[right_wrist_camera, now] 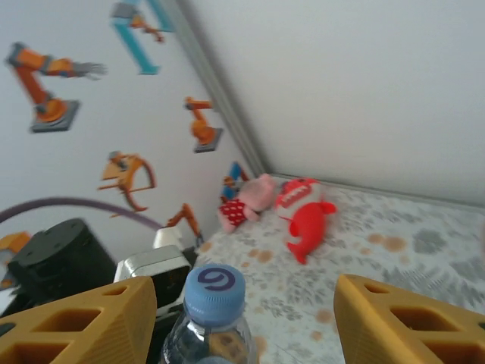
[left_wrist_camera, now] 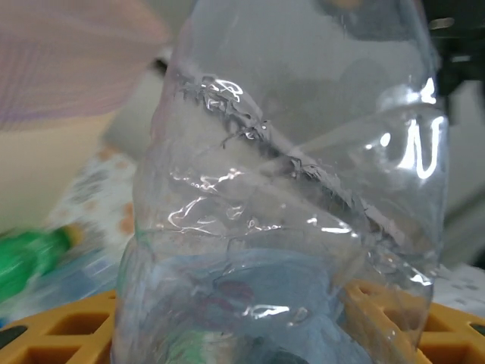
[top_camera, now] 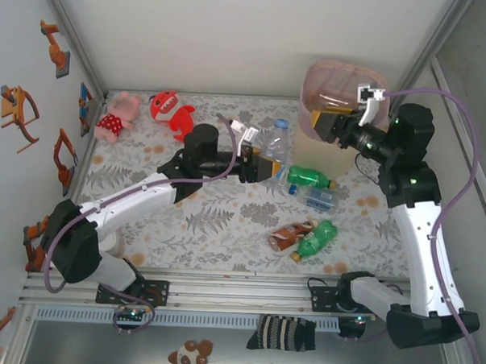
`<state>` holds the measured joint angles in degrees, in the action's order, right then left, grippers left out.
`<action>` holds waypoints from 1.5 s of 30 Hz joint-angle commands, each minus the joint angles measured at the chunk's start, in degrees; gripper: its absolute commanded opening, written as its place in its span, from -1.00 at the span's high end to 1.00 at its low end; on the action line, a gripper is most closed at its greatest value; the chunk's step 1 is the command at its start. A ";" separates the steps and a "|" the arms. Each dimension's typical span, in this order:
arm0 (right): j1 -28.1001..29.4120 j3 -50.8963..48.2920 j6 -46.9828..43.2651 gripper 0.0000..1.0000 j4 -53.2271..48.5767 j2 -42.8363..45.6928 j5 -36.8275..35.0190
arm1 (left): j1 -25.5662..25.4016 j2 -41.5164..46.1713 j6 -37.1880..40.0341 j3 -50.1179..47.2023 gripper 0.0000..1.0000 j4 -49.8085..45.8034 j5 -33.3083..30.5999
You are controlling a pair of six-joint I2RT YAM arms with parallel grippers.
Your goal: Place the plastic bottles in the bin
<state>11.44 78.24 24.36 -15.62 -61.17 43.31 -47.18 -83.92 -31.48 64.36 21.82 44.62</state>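
**Hazard Notes: Clear Bottle at the Left Claw**

The clear bottle (top_camera: 274,143) is held upright in the air, near the bin (top_camera: 332,73) and between the yellow fingers (left_wrist_camera: 53,334) of the left gripper (top_camera: 264,167). The fingers flank its lower body. They press on it. The right gripper (top_camera: 326,121) hangs at the bin's near side, fingers spread wide, nothing between them.

Risks:
- Slip. The wall is thin, glossy and creased, so under squeeze it likely buckles further and slides out.
- Tip. The bottle is tall and looks light. A one-sided touch may tilt it between the fingers.
- Collision. Both arms work close to the bin, so a lift toward the rim may meet the right gripper.
- Miss. The bin is tall, and a low release probably strikes its rim.

Materials:
- Bottle: transparent crumpled plastic with diagonal folds and a smooth blue cap (right_wrist_camera: 214,292).
- Fingers: hard yellow plastic with open cells.
- Bin: pink, finely meshed upper part and cream body.
- Table: floral-print cover.
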 commanded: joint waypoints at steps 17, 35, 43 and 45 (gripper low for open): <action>10.40 3.05 -2.39 -0.15 11.78 -0.33 12.95 | -3.01 5.52 4.83 4.46 -0.18 3.53 14.13; 12.97 5.24 -6.69 0.46 5.88 -1.33 11.58 | -2.97 7.29 7.09 3.74 -0.30 1.25 10.96; 12.78 9.91 -11.68 0.57 -2.25 -2.52 -1.01 | -1.39 13.89 12.19 -1.20 -0.78 -2.75 0.96; 12.36 11.78 -13.35 0.57 -4.22 -2.97 -6.17 | -0.99 15.84 13.68 -2.35 -0.82 -4.33 -1.46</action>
<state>24.23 86.76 15.66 -16.43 -63.57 47.00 -48.38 -71.44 -21.63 63.22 19.07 46.74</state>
